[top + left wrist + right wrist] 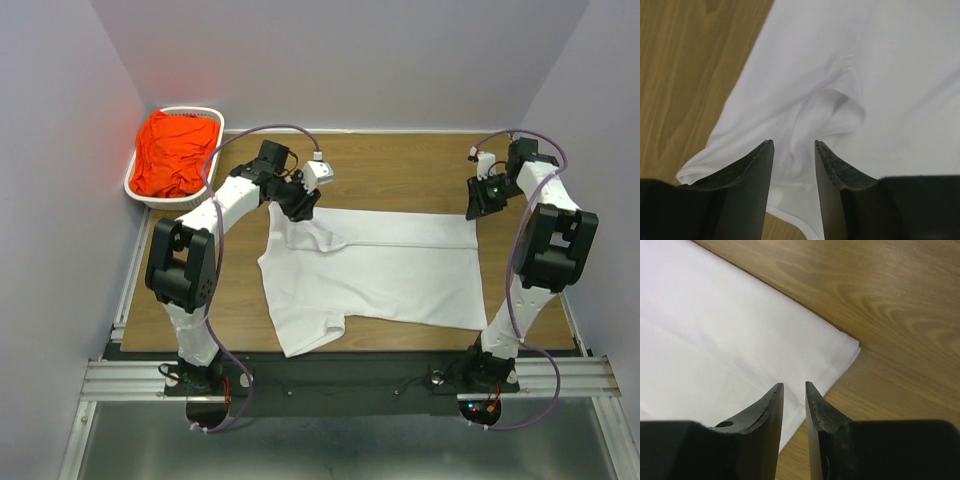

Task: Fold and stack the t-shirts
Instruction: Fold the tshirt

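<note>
Two grippers fill the wrist views: the left gripper (794, 145) has its jaws parted over a puckered fold of the white t-shirt (380, 270), and the right gripper (794, 386) has its jaws narrowly parted, empty, above that shirt's far right corner. Two t-shirts show, the white one spread on the worktop (400, 165) and the orange-red t-shirt (175, 150) crumpled in one white basket (213, 118) at the far left corner. Whether either gripper touches cloth cannot be told, and the left gripper hides part of the shirt's far left edge.

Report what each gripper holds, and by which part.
Nothing is held. The left gripper is open above a rumple in the white shirt; the right gripper is open above its corner.
</note>
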Controlling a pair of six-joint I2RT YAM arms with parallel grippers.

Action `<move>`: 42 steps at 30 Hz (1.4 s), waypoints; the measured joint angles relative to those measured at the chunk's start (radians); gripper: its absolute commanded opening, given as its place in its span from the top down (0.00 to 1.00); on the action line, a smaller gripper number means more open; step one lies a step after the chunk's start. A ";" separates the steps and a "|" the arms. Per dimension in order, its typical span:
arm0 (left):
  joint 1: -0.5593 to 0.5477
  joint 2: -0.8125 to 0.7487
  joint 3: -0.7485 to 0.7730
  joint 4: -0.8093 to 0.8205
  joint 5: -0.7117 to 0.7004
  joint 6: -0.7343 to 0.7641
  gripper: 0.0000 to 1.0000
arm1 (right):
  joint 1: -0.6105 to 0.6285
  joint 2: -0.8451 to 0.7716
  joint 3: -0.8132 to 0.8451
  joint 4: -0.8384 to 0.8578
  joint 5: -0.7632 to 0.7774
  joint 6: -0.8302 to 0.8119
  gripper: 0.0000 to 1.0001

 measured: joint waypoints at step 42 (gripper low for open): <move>-0.093 0.136 0.048 -0.011 -0.037 -0.052 0.51 | 0.062 0.088 0.024 -0.024 -0.108 0.128 0.74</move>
